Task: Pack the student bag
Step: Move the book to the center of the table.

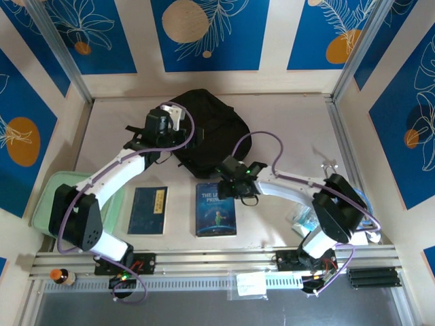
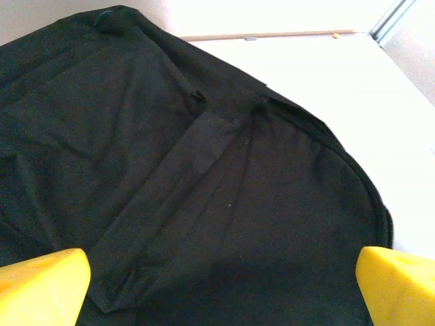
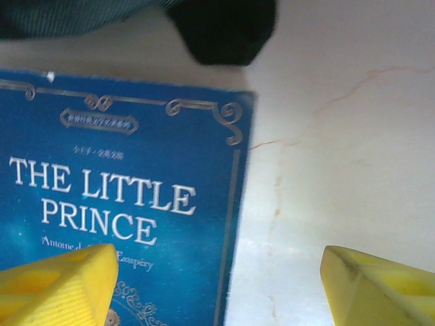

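White table (image 1: 285, 122), boxed in by blue leaf-print wall panels (image 1: 204, 34), is carrying everything.

Bag (image 1: 207, 125) is lying flat at upper centre of the top view, black and much bigger than the books. Can't tell whether its zip is open.

Left gripper (image 1: 163, 125) is hovering over the bag's left part. In the left wrist view its yellow fingers (image 2: 41, 285) are sitting in the two bottom corners of the frame, spread wide, released, with black fabric and a flat strap showing across the gap. Can't tell if they are touching the fabric.

Right gripper (image 1: 239, 178) is sitting at centre frame, just below the bag's lower edge and over the top edge of the book (image 1: 216, 209). In the right wrist view its fingers (image 3: 58, 288) are also spread wide, released. The frame-left one is overlapping the blue "THE LITTLE PRINCE" cover, the frame-right one is hanging over bare table, and the book's right edge is running up between them. A black bit of the bag is poking in at top centre there, a strip of table separating it from the book.

Second book (image 1: 148, 210), dark blue, is lying left of the first, apart from it.

Mint case (image 1: 47, 204) is sitting at lower left, partly under the left arm. Clear packets (image 1: 299, 219) are lying at lower right, mostly hidden by the right arm.

Small bottle (image 1: 61, 276) is lying at the bottom-left rail and a clear pouch (image 1: 250, 284) at bottom centre.
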You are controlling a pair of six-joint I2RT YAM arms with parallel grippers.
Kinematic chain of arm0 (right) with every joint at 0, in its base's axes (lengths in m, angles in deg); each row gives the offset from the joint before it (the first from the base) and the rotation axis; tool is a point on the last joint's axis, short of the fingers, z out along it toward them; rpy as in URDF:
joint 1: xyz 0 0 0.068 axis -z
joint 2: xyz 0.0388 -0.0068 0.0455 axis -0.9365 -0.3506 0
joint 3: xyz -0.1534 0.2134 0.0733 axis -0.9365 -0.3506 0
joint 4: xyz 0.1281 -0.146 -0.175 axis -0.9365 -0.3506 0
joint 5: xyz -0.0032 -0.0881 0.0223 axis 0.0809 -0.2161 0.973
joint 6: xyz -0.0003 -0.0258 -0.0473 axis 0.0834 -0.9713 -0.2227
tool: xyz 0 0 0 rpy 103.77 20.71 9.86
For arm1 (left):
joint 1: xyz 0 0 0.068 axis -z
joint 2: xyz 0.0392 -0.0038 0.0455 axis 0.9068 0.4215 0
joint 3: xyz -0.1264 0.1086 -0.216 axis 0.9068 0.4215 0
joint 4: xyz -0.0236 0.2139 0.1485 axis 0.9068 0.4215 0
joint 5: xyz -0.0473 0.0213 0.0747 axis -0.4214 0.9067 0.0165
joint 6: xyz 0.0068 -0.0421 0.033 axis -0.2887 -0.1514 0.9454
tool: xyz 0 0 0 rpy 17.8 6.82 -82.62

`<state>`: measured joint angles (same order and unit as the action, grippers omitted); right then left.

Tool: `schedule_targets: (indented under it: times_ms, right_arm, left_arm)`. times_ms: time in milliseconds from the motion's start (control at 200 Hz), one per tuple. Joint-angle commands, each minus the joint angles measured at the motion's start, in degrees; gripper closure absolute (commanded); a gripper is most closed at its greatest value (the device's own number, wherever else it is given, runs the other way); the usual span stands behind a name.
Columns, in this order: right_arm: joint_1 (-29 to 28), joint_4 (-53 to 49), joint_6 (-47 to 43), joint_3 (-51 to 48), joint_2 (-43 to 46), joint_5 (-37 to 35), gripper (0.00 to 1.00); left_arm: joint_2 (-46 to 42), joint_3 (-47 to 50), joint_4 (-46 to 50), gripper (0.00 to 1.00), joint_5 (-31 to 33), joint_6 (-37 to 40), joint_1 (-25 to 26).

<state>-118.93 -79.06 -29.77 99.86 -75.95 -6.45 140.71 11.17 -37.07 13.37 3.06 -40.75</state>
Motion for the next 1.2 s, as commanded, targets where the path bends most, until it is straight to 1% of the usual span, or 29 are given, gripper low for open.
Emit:
schedule_targets:
  times_ms: [0,150,265,335,405,555,635,730,810,935,1065,1195]
  right_arm:
    - [-0.73,-4.89,-1.83,3.7,-3.92,-1.74,0.22]
    - [-0.31,-7.02,-2.87,5.09,-7.18,-2.3,0.22]
    - [0.9,-8.04,-3.28,4.45,-7.64,-2.58,0.22]
    - [2.46,-9.0,-2.57,3.24,-7.29,-2.89,0.22]
    - [5.26,-9.14,-1.85,1.31,-6.25,-2.0,0.22]
    - [13.7,-5.53,-2.65,-4.15,-2.5,2.65,0.23]
    - [18.0,-4.86,-3.42,-5.28,-1.67,3.53,0.23]
    - [21.81,-4.57,-5.07,-5.27,-1.28,2.74,0.24]
    - [25.59,-3.73,-5.87,-5.08,-1.28,2.75,0.24]
    - [31.05,-2.6,-5.61,-4.27,-0.77,6.31,0.26]
    - [31.04,-2.27,-6.02,-3.57,2.31,9.0,0.27]
    - [30.29,-0.67,-7.24,-4.27,3.52,11.54,0.27]
  left_arm:
    - [0.55,-0.15,0.16,0.0,1.36,-0.86,-0.76]
    - [0.99,-0.89,-0.03,0.0,1.12,-0.49,-0.89]
    - [1.58,-1.64,0.33,0.0,1.24,-0.45,-0.9]
    - [2.13,-2.62,1.17,0.0,0.12,-0.18,-0.93]
    - [2.73,-3.8,2.44,0.0,-0.78,-0.12,-0.88]
    - [3.83,-5.97,5.05,0.0,-1.53,-0.91,-0.75]
    - [4.28,-6.64,5.85,0.0,-2.34,-1.7,-0.51]
    - [4.55,-7.49,6.62,0.0,-3.6,-2.49,0.18]
    - [4.96,-8.51,7.45,0.0,-5.18,-2.87,1.26]
    - [6.35,-11.27,10.02,0.0,-6.26,-3.45,3.88]
    - [8.3,-14.39,13.76,0.0,-6.44,-6.78,7.59]
    - [10.29,-15.09,14.17,0.0,-6.89,-11.81,12.06]
